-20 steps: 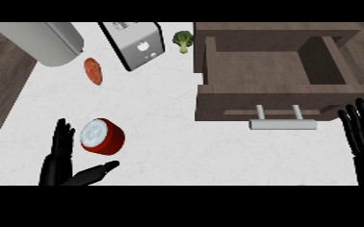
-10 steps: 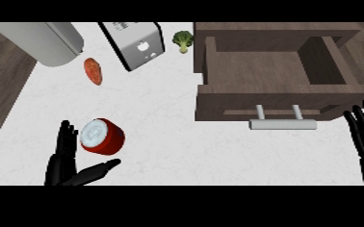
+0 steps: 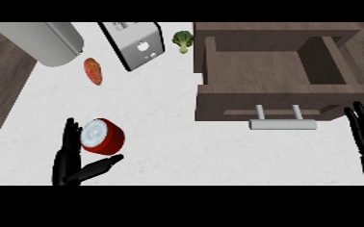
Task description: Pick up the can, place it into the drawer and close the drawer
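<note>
A red can (image 3: 101, 136) with a silver lid lies tilted on the white counter (image 3: 163, 106) at the lower left. My left hand (image 3: 72, 159) is right beside it, open, fingers straight along the can's left side and thumb stretched out beneath it. The brown drawer (image 3: 270, 72) stands open at the upper right, its inside bare, with a silver handle (image 3: 280, 123) on its front. Only the fingers of my right hand (image 3: 356, 130) show at the right edge, straight and pointing up, right of the handle.
A silver toaster (image 3: 134, 43) stands at the top middle, a broccoli floret (image 3: 183, 40) to its right. A reddish oval food item (image 3: 93, 70) lies left of the toaster. A large grey cylinder (image 3: 46, 41) occupies the top left corner.
My right hand has slid further towards the right edge, so less of it shows. The left hand has moved right, closer to the can, which has stayed still.
</note>
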